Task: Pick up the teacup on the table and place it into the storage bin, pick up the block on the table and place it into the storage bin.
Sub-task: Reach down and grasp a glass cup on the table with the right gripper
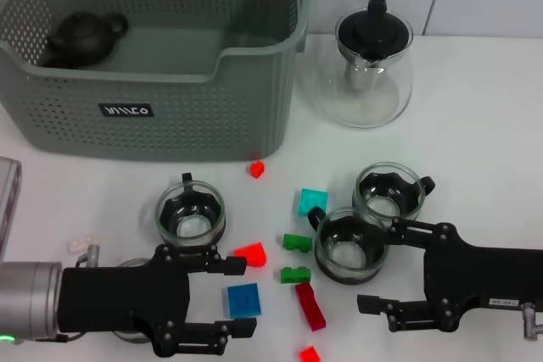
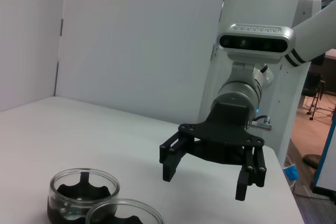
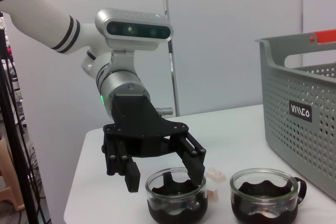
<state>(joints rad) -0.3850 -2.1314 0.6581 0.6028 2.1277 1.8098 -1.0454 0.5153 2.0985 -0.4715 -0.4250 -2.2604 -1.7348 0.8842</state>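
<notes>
Looking at it near to far: both arms sit low at the front edge of the table, nothing picked up yet imo. Left gripper has its fingers spread apart, empty, with the blue block lying right between them. Right gripper is also spread wide and holding nothing; its upper finger is just beside the nearest glass teacup, poss touching the rim, can't tell.

So the step in hand looks like the very start, w/ both arms lined up to grab: left on a cup, right on a cup. Next move for the left: drop lower around a cup on the left and squeeze. For the right: get one finger inside or both around the cup wall before closing, since that cup sits touching a second teacup behind it, so a sloppy approach could knock the pair.

Other bits scattered in the middle: red bricks, two green ones, a teal block, plus a third cup on the left.

Farther back is the storage bin, grey-green w/ holes, already holding a dark teapot in the corner. A clear glass pot w/ black lid stands beside the bin on the right, so the carry path should steer clear of it.
</notes>
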